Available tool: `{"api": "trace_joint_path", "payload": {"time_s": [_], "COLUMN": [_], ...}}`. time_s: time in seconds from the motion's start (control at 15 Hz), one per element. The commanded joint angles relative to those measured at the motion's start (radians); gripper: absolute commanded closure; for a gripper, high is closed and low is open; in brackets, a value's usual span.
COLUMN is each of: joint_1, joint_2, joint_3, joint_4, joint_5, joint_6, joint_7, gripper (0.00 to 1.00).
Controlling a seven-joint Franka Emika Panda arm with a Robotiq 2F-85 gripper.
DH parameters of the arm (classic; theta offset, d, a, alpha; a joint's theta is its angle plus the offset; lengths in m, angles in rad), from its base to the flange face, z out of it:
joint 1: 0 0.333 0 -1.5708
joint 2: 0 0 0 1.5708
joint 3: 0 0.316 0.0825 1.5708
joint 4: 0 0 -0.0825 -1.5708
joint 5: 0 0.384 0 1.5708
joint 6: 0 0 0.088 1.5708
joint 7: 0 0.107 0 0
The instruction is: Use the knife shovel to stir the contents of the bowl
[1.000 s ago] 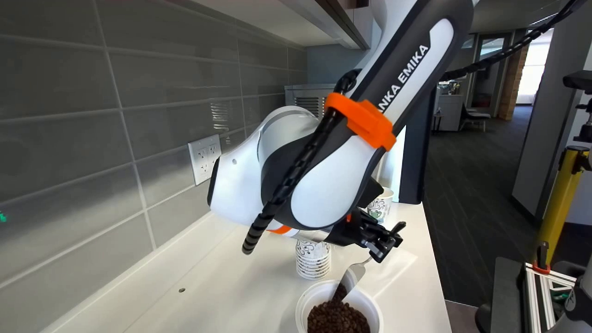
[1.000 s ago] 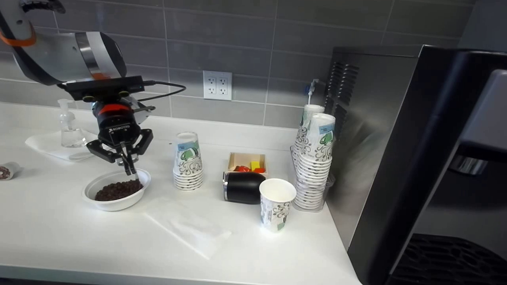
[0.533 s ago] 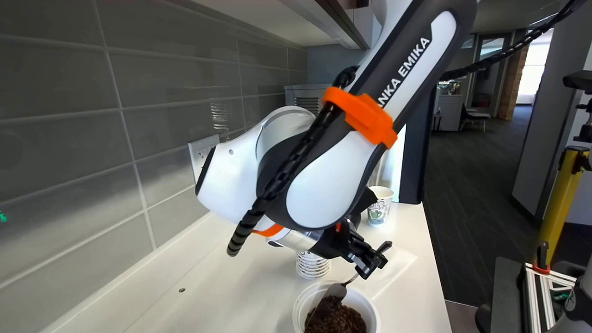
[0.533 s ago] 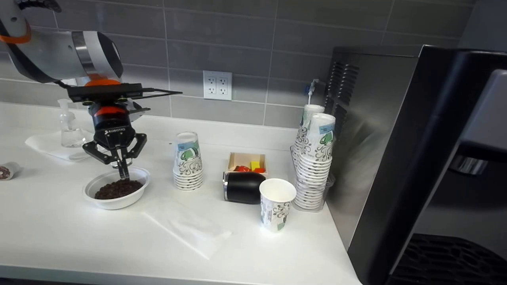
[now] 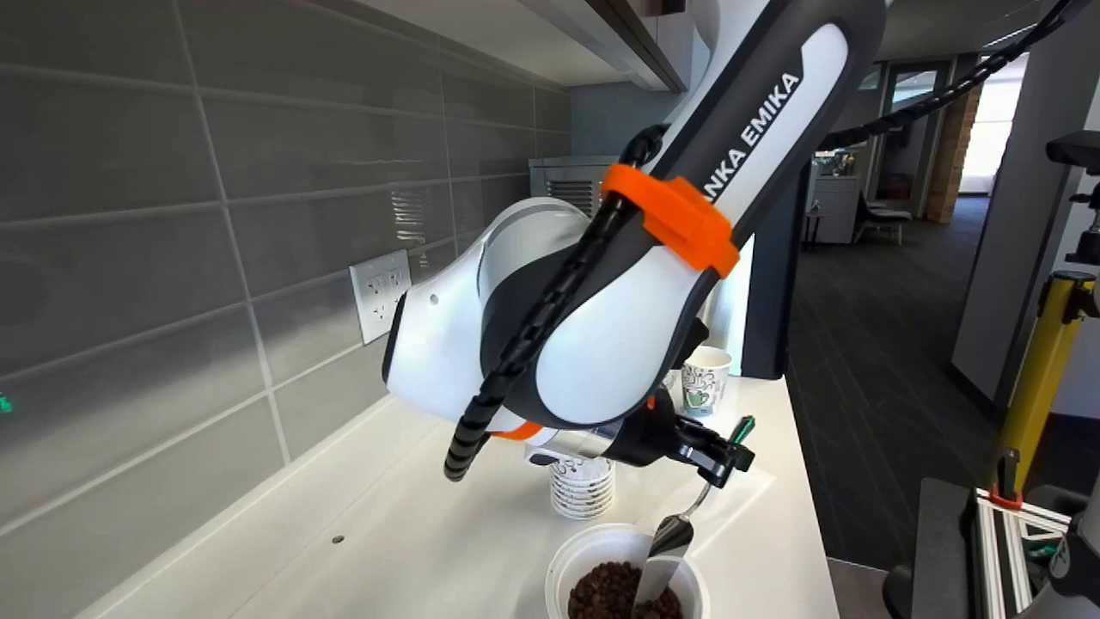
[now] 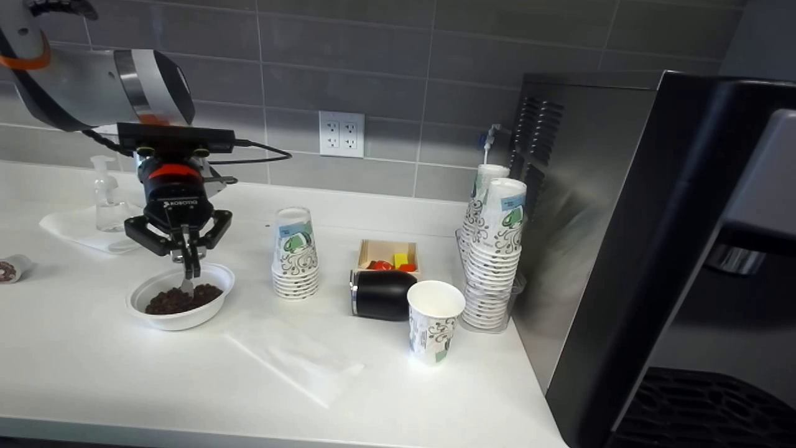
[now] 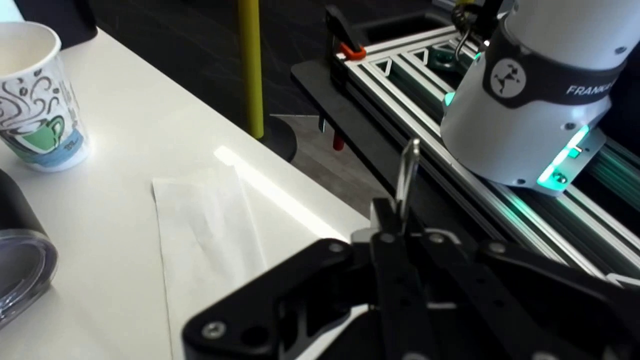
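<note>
Knife shovel (image 5: 672, 540): steeply tilted in an exterior view, pointing blade-first down, left and near, rising right and far
Blade (image 5: 658, 573): flat, shiny metal, tapered, tip in grainy brown coffee beans (image 5: 603, 591)
Bowl (image 5: 601, 543): round, smooth, white, around both
Gripper (image 6: 192, 270): with jaws clamped on handle (image 5: 742, 429)

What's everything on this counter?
Bowl: 1, white, on counter
Beans: many, brown, in bowl
Spatula: 1, silver, tip in beans
Dispenser: 1, black and silver, counter's end
Cup stacks: 3, white, two beside dispenser
Tumbler: 1, black, lying sideways
Single cup: 1, white, beside tumbler
Box of red and yellow pieces: 1, tan, behind tumbler
Sheets: 2, white, on counter
Soap bottle: 1, clear, near wall
Unclear object: 1, brownish, picture edge
Arm: 1, white and black, overhead
End effector: 1, black, holding spatula
</note>
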Motion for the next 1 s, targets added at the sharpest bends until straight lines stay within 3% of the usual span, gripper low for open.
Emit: {"api": "trace_joint_path", "payload": {"time_s": [0.0,0.27,0.6,0.93], "joint_1": [0.014,0.028,0.032,0.021], "joint_2": [-0.001,0.021,0.022,0.012], "joint_3": [-0.006,-0.011,-0.014,-0.005], "joint_4": [-0.007,0.001,0.004,0.002], "joint_5": [-0.055,-0.109,-0.089,-0.054], "joint_6": [-0.085,-0.125,-0.086,-0.018], "joint_7": [0.04,0.178,0.326,0.289], "gripper": [0.99,0.99,0.99,0.99]}}
